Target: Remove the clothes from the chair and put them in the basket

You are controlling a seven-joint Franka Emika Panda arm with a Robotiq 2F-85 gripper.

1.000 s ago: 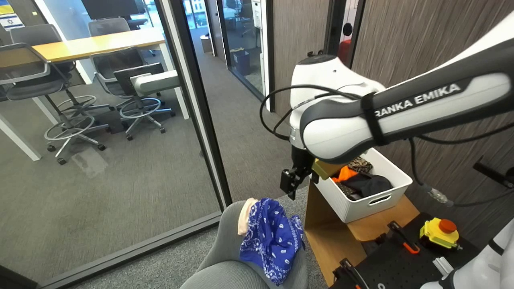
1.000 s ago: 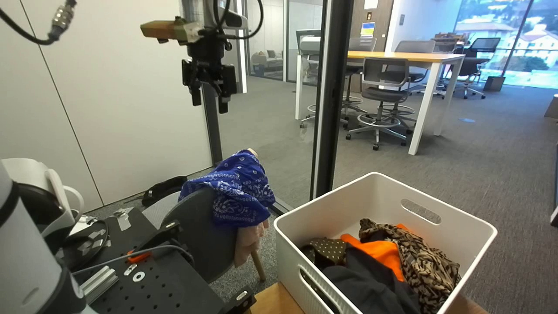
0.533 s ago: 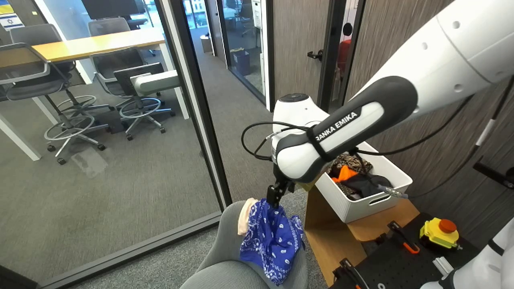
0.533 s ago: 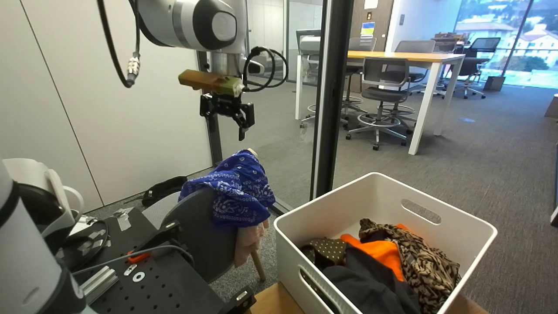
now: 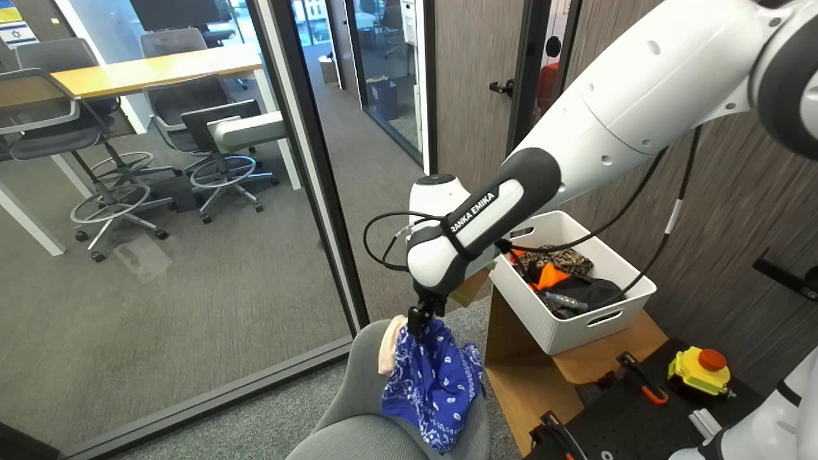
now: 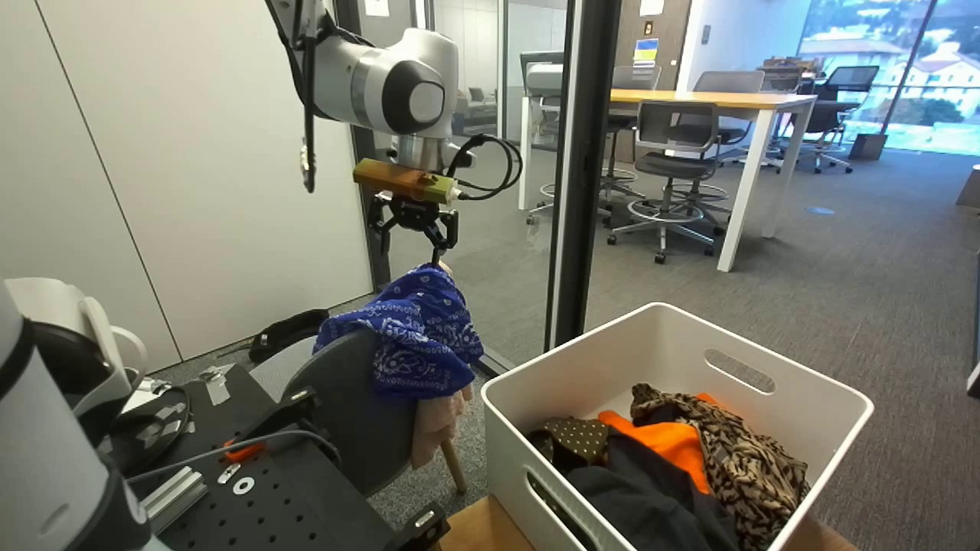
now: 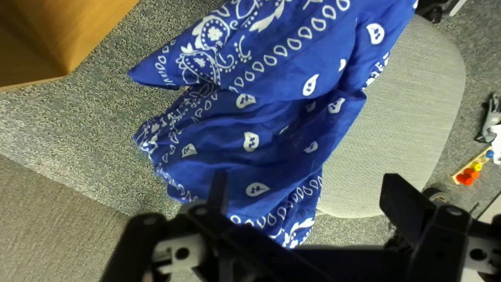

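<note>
A blue bandana with white print (image 5: 438, 383) is draped over the backrest of the grey chair (image 5: 358, 437). It also shows in an exterior view (image 6: 421, 337) and the wrist view (image 7: 250, 129). A pale peach cloth (image 5: 388, 351) lies partly under it and hangs behind the backrest in an exterior view (image 6: 438, 432). My gripper (image 6: 411, 254) is open and empty, pointing down just above the bandana's top. In the wrist view the jaws (image 7: 305, 178) are wide apart, one finger over the bandana, the other over the chair seat side. Whether a fingertip touches cloth is unclear.
The white basket (image 6: 658, 337) stands on a wooden stand (image 5: 530, 390) and holds orange, black and patterned clothes (image 6: 666, 451). A glass partition with a dark post (image 6: 578, 191) is beside the chair. A black perforated board (image 6: 260, 490) carries tools and an emergency stop (image 5: 700, 369).
My gripper has moved down and away from the basket side to just above the bandana, staying open. The bandana, peach cloth, chair and basket have not moved.
</note>
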